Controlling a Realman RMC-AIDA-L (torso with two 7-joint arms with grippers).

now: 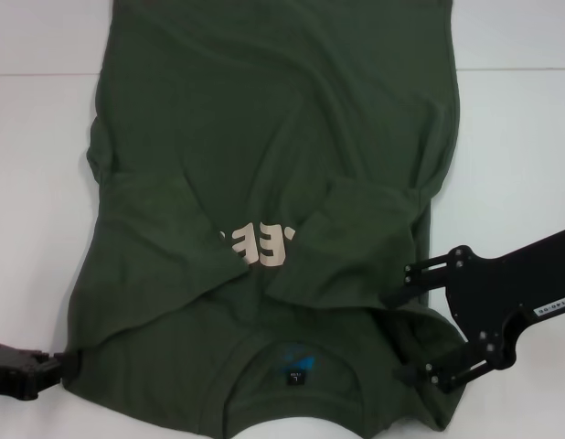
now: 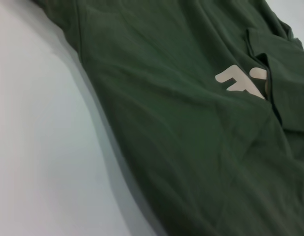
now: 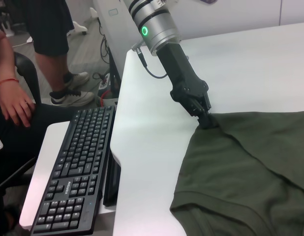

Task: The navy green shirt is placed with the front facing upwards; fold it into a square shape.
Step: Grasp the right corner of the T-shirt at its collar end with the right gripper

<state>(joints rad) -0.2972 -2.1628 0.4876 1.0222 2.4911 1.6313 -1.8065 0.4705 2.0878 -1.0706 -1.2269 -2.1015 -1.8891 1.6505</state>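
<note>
The navy green shirt (image 1: 264, 137) lies flat on the white table (image 1: 520, 137), collar and dark neck label (image 1: 294, 375) towards me. Both sleeves are folded in over the chest and partly cover the pale lettering (image 1: 255, 245). At the near left, my left gripper (image 1: 68, 363) is shut on the shirt's shoulder corner; the right wrist view shows this left gripper (image 3: 207, 120) pinching the cloth edge. My right gripper (image 1: 401, 336) stands open at the near right, its fingers on either side of the other shoulder. The left wrist view shows only shirt (image 2: 191, 147), lettering and white table.
The table's near edge lies clear of the collar. In the right wrist view a black keyboard (image 3: 73, 167) sits on a lower side shelf past the table's edge, and a person (image 3: 24, 98) sits and another stands beyond it.
</note>
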